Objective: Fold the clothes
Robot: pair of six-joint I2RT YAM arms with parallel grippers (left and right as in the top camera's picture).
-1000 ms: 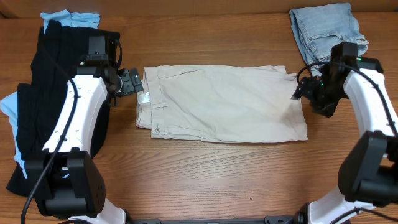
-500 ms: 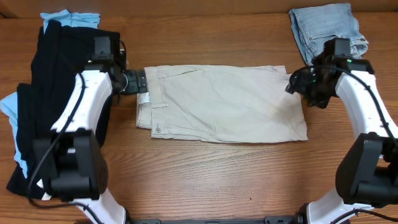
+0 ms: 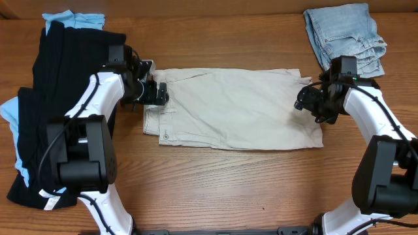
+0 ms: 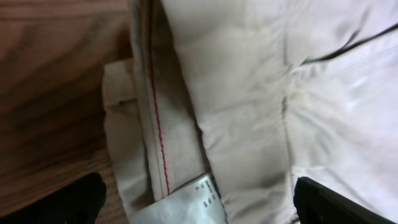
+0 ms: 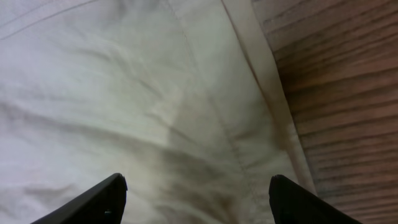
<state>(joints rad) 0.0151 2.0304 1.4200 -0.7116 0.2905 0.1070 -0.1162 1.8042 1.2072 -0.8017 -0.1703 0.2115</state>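
Shorts (image 3: 235, 111) flat | left end effector (image 3: 157, 92) spread over waistband (image 4: 155, 124) | right end effector (image 3: 304, 103) spread over hem (image 5: 258, 68)

**Both arms reach inward, jaws apart — grippers both pointing down at the shorts**

The left arm (image 3: 91, 114), white links with black joints, runs forward from its base at the near edge and bends at the wrist toward the centre. Its left gripper (image 3: 155, 92) points mostly down at the waistband with the jaws spread wide. In the left wrist view its two dark fingertips (image 4: 59, 202) sit at the bottom corners, well apart. The right arm (image 3: 375, 117) mirrors the pose — black wrist turned inward, right gripper (image 3: 302, 103) pointing mostly down at the shorts. Its fingertips (image 5: 93, 202) are likewise set wide apart in the right wrist view, holding nothing.
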